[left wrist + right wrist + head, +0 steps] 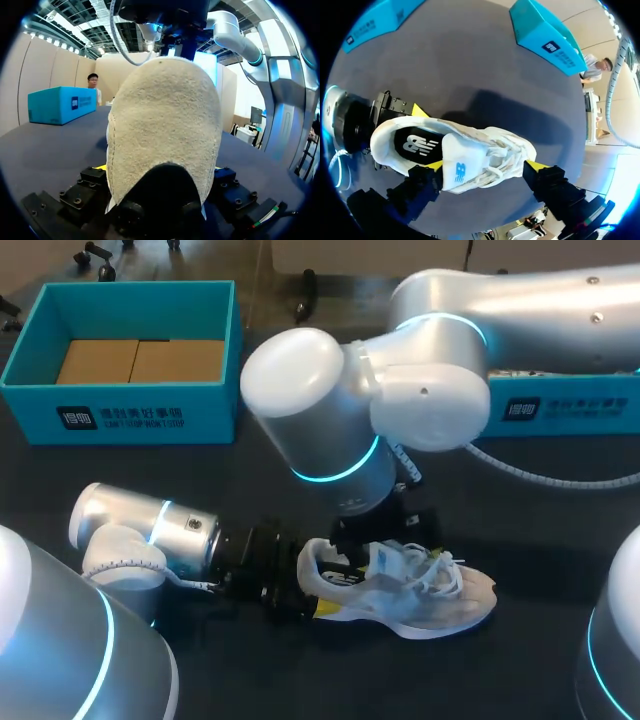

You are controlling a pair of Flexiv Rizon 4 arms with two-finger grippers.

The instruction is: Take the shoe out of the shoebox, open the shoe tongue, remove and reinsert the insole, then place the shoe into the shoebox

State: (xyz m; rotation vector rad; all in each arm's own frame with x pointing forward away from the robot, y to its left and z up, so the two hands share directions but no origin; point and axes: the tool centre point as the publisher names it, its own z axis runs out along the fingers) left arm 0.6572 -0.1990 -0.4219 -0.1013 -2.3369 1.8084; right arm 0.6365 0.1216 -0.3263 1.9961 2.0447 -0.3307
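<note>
Shoe (400, 590) heel is pinched between our left gripper's (318, 585) fingers, which steady it on the table (520, 540), well apart from the shoebox (135, 420). Our right gripper (485, 165) hangs spread wide astride the laces, gripping nothing. Judgement: hook one fingertip under the tongue (457, 167) and lift gently while the left grip holds firm.

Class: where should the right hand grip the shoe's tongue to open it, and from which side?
Pinch the tongue by its free top edge, coming down from above the shoe. That edge stands clear of the laces, and the left hand holds the heel, so pulling toward the toe should fold it open.
</note>
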